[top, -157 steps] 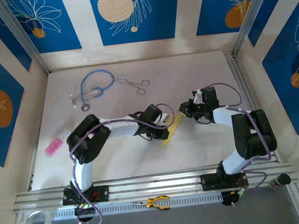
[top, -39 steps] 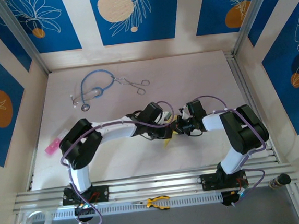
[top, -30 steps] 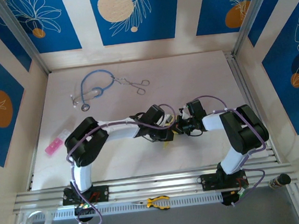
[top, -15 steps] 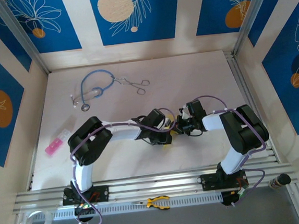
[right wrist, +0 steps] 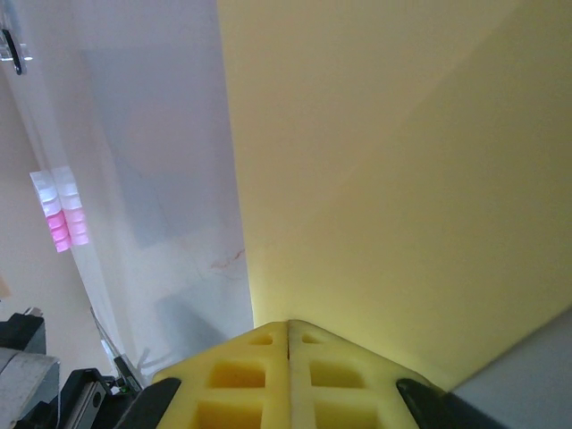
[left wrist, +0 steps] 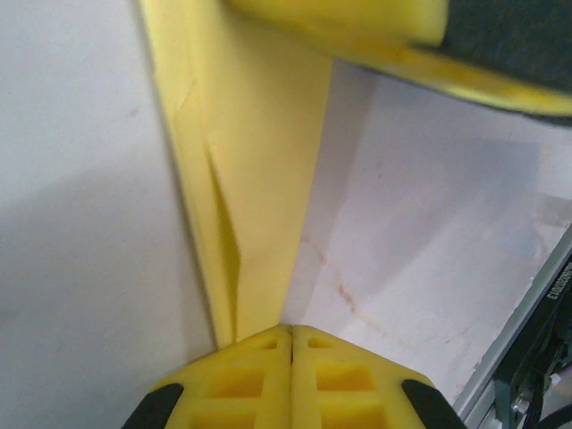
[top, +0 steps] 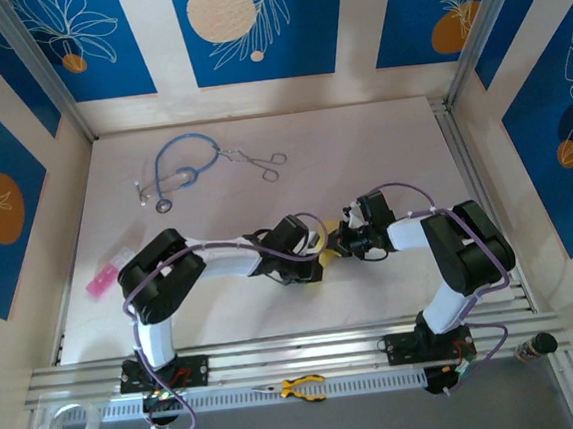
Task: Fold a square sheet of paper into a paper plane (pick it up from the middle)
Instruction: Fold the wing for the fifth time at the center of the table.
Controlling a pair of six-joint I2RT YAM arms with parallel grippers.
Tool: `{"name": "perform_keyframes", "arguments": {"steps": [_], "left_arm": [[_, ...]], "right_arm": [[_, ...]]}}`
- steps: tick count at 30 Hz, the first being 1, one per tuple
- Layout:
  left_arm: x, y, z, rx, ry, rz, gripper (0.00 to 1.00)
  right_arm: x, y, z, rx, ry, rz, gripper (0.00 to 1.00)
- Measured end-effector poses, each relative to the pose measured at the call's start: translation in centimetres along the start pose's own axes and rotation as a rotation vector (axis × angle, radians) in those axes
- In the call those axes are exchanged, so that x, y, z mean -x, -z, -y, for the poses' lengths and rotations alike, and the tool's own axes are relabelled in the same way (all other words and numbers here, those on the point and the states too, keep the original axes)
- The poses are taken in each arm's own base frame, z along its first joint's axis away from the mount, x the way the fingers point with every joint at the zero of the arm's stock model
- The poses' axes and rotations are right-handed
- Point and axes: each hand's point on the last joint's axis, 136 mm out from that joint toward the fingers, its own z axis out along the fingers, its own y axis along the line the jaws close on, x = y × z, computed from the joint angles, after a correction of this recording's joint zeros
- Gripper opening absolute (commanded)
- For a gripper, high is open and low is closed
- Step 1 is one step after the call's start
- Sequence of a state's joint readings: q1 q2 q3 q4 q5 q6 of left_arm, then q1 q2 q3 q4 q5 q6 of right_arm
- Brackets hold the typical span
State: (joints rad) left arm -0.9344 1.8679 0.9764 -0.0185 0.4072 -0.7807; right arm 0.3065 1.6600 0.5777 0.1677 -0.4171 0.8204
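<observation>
Both pairs of jaws are clamped on the narrow, creased pale-yellow paper point(left wrist: 259, 161).

The top camera looks down from above and behind the arm bases point(top: 165, 371), far enough to take in the whole table point(top: 361, 148). Each wrist camera looks out along its own fingers, at the left gripper point(left wrist: 291, 335) and the right gripper point(right wrist: 288, 329), from very close to the yellow paper point(left wrist: 259, 179). All three views share that paper and the white tabletop around it; the right wrist view also reaches the pink object point(right wrist: 61, 214) by the table's left edge.
</observation>
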Motion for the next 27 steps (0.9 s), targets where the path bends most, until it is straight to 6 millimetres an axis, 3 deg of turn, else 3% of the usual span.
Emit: {"name": "perform_keyframes", "arguments": {"steps": [16,22,27], "left_arm": [[-3.0,2.2,-1.4,0.112,-0.047,-0.032,0.0],[-1.2,4.5,0.0,0.118,-0.088,0.043,0.0],[1.8,3.6,2.1,0.075,-0.1,0.072,0.0]], "right_arm": [[0.0,0.0,0.0,0.0,0.0,-0.001,0.0],[0.0,0.0,0.0,-0.003,-0.004,-0.003,0.0],[0.0,0.0,0.0,-0.007,-0.006,-0.004,0.0]]}}
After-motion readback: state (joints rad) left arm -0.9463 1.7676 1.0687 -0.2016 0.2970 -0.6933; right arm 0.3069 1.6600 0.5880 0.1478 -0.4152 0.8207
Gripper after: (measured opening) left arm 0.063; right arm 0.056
